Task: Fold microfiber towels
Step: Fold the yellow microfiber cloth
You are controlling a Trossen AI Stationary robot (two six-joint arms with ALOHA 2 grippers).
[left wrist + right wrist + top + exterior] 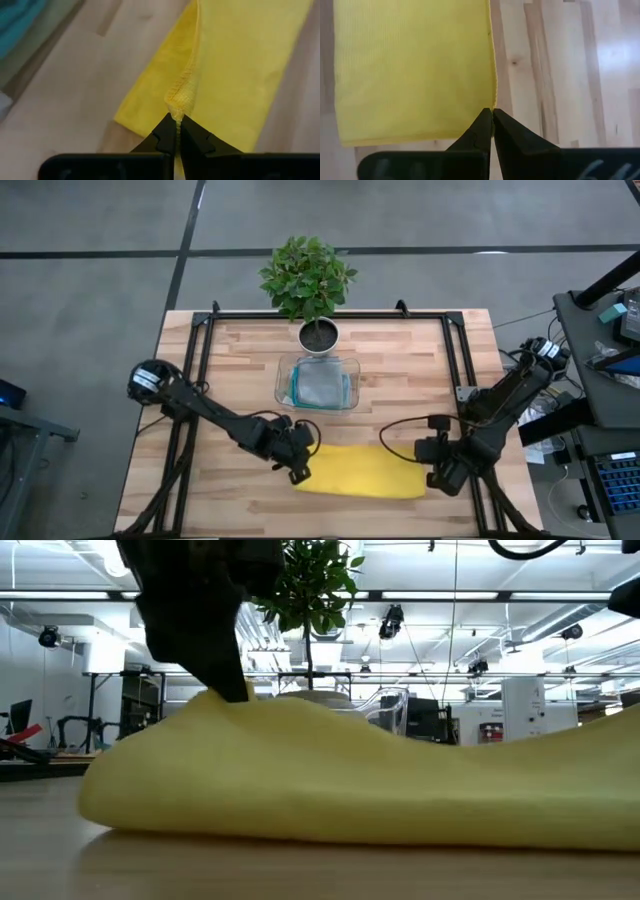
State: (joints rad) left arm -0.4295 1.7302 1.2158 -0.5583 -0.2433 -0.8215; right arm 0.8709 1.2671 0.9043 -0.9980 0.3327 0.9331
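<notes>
Both jaw pairs are pressed together on the yellow towel [362, 472]: my left gripper [177, 121] clamps a puckered edge of it, and my right gripper [492, 111] pinches its hem at the corner, tips meeting with no gap.

Table [240, 360]: light wood planks with a black frame along its far and side edges. My left arm reaches in from the left side, my right arm from the right side; both grippers sit at the near part of the table.

Yellow towel: it lies at the near centre of the table as a long, narrow strip between my two grippers. The left end is lifted slightly where my left gripper [300, 463] holds it; in the low view this end rises into a hump [250, 740] under the dark fingers. The right end is lifted too, with my right gripper [437, 471] at its edge.

Clear plastic tray [349, 370]: it stands at the table centre, behind the yellow towel and well apart from it. It holds further towels: a grey one [320, 383] on top and a teal one [292, 387] showing at its left side.

Potted plant [308, 275]: green leaves in a white pot [319, 337], just behind the tray at the far edge.
</notes>
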